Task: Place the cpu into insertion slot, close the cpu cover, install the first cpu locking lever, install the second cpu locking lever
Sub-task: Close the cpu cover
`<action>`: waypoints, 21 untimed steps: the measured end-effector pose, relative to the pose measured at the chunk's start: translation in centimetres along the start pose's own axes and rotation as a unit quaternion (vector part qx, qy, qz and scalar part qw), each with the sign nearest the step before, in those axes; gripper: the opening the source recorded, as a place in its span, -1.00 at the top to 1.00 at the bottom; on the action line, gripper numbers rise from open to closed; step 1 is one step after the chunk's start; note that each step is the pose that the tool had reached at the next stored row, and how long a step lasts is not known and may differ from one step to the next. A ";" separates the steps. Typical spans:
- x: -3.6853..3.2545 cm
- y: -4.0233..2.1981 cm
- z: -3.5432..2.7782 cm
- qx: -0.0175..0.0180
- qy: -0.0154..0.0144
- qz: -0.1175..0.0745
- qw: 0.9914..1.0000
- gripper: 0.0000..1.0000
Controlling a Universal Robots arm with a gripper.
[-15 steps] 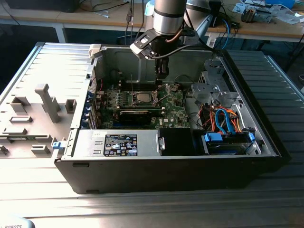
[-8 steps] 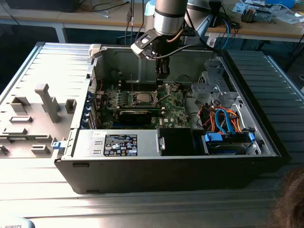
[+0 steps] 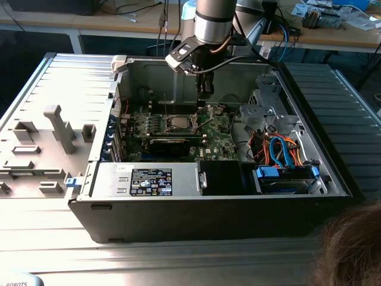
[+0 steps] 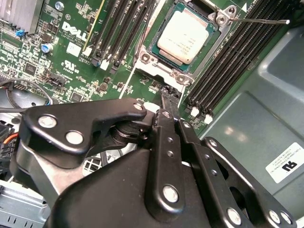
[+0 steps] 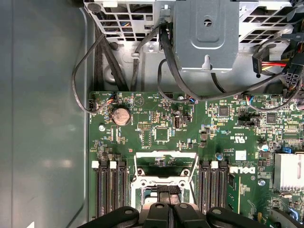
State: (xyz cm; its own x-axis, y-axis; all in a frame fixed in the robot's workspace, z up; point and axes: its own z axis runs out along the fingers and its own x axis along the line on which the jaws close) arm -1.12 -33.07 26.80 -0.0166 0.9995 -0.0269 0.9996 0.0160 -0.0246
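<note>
Hovering with my pincer (image 4: 168, 92) pressed together, seemingly empty, just beside the insertion slot (image 4: 209, 50) where the cpu (image 4: 186, 35) already sits, I judge the apparently raised cpu cover (image 5: 164, 181) is the step in hand, calling for a gentle downward push.

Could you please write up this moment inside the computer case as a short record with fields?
setting: open computer case, green circuit board inside
cpu: lying in the insertion slot, silver top fully exposed
cpu cover: appears raised, not down over the cpu
locking lever: one thin rod juts out from the slot's corner, apparently unlatched
claw: shut, nothing seen between its tips, hanging close beside the slot's frame
</note>
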 end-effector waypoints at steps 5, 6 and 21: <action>0.00 0.20 -0.01 0.000 0.000 0.000 1.000 0.79; 0.00 0.22 -0.01 0.000 0.000 0.000 1.000 0.79; -0.01 0.55 -0.02 0.000 0.000 0.000 1.000 0.79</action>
State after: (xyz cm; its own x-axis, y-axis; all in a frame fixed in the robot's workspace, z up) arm -0.57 -33.07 26.80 -0.0166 0.9995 -0.0270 0.9996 0.0160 -0.0246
